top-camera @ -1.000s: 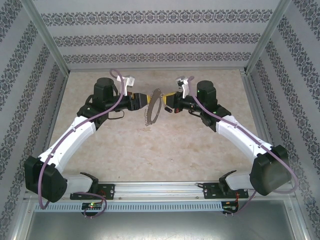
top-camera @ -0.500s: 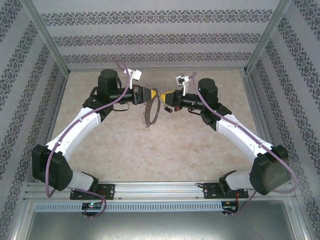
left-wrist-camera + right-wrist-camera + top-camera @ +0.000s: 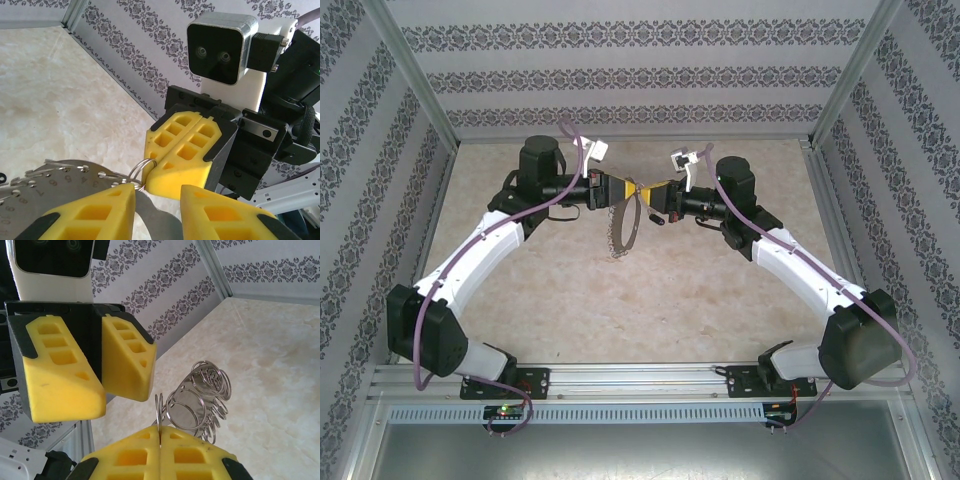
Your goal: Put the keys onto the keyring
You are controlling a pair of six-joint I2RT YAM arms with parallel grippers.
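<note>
— Over the far middle of the beige marbled tabletop (image 3: 720,300), what's around the arms?
— Patterned wallpaper walls (image 3: 640,80) on three sides. Long aluminium rail (image 3: 640,380) at the near edge, carrying both arm bases. The arms meet nose to nose.

— Task thing?
— The large thin silvery metal keyring (image 3: 65,181) is up between the two grippers. In the top view it hangs below them. Whether its lowest point touches the tabletop, can't tell.

— Grips?
— Yellow pads of the right gripper (image 3: 160,432) are pressed together, pinching one small silvery split ring (image 3: 136,172) at the keyring's rim. Pads of the left gripper (image 3: 157,190) stand apart, and the keyring's flat band runs into the gap. Pressing on it or not, can't tell.

— What's in the way?
— In the left wrist view, the right arm's grey camera box (image 3: 222,47) and black gripper body sit straight ahead. The left pads cover the band's lower part. The band has stamped digits and holes and is cut off at the left edge. In the right wrist view, the left arm's white camera housing (image 3: 50,287) and pads block the upper left. A bunch of small rings (image 3: 210,380) overlaps beside the pinched one; I can't count them.
</note>
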